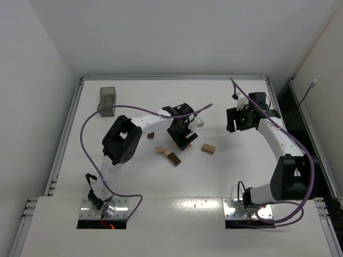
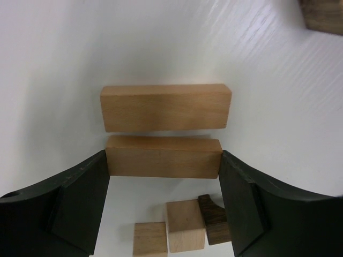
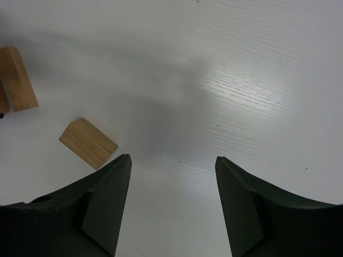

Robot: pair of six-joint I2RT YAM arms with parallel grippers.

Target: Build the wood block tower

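Since the long light-tan wooden block (image 2: 163, 156) looks stiff, light and smooth, its short ends seem the surest hold; the left pincer (image 2: 163, 166) clamps it there, just beside a matching block (image 2: 166, 107) on the white tabletop (image 2: 53, 53), while the right pincer (image 3: 172, 171) gapes empty.

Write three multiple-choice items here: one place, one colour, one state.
1. Where on the table does the grey box stand? A far left; B near right; C centre.
2. What colour is the block in the left claw? A dark brown; B light tan; C grey.
3. The right claw is: A shut on a block; B open, empty; C shut on the box.
Answers: 1 A, the top view shows it there; 2 B, pale wood in its grip; 3 B, jaws apart over bare table.
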